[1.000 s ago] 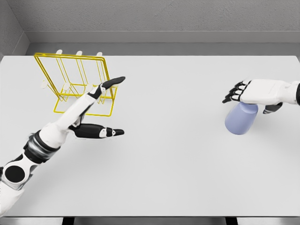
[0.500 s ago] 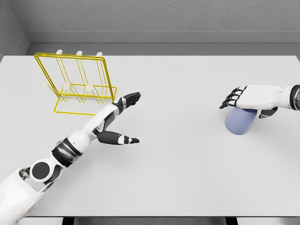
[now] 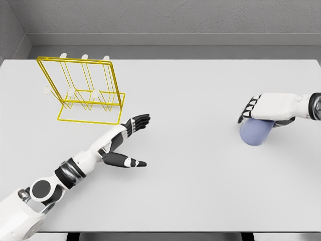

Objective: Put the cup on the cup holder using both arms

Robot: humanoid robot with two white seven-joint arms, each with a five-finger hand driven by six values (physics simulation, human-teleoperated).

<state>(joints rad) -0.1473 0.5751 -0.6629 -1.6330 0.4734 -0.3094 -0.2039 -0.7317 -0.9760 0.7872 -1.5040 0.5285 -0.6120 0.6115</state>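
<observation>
The white surface point(image 3: 190, 201) carries everything. Near its far left corner stands the yellow wire cup holder point(image 3: 83, 90), upright with white-tipped pegs, well apart from the cup and free to receive it.

The left arm reaches in from the near left corner toward the middle, its left robot hand point(image 3: 125, 143) flat with fingers spread and thumb out, holding nothing; it looks posed to receive a handover. Compared with half a second ago it has drawn back slightly toward the near edge.

Near the right edge, the right robot hand point(image 3: 263, 108) lies over the top of the pale blue cup point(image 3: 256, 133), fingers curling down its far side; I judge the grip is closing but cannot tell that it is firm. The hand sits lower on the cup than before, and the cup rests on the surface.
</observation>
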